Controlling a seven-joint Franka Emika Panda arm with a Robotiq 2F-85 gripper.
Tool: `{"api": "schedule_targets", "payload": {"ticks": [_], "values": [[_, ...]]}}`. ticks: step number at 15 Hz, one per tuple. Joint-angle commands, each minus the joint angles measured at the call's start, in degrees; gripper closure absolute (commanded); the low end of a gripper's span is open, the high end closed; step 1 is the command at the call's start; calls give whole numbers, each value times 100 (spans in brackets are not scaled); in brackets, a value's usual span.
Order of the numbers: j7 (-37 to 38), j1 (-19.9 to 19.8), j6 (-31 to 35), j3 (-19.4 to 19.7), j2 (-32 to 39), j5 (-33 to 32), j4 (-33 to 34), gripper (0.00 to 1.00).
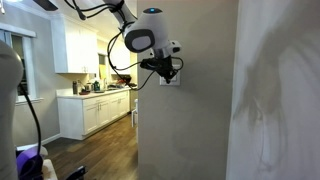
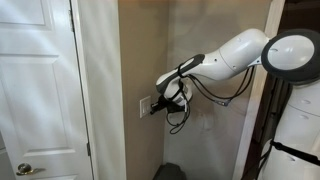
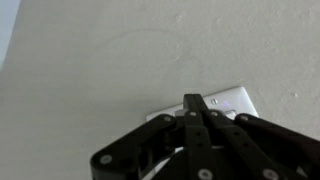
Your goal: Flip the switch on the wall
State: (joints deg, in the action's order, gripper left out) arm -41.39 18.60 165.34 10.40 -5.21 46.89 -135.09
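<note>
The switch (image 3: 232,101) is a small white plate on the grey-beige wall (image 3: 110,60). In the wrist view my gripper (image 3: 192,103) is shut, its two fingers pressed together into one tip that rests on the plate and hides the rocker paddles. In both exterior views the gripper (image 1: 168,72) (image 2: 155,108) is against the switch (image 1: 170,79) (image 2: 146,105) on the wall (image 1: 185,130) (image 2: 140,50). Nothing is held in the jaws.
A white door (image 2: 35,90) with a knob stands next to the wall panel. White kitchen cabinets (image 1: 95,110) and a wooden floor (image 1: 95,150) lie behind the wall's edge. The arm's cables (image 2: 180,118) hang under the wrist.
</note>
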Motion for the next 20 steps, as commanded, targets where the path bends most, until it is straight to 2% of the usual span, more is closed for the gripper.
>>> {"api": "schedule_targets", "payload": {"ticks": [1, 10, 15, 20], "values": [[-574, 31, -362, 127, 34, 257, 133, 100], [-1116, 69, -700, 169, 235, 627, 558, 100], [-1179, 31, -1208, 159, 456, 548, 817, 100], [-1064, 11, -1310, 190, 560, 353, 898, 100]]}}
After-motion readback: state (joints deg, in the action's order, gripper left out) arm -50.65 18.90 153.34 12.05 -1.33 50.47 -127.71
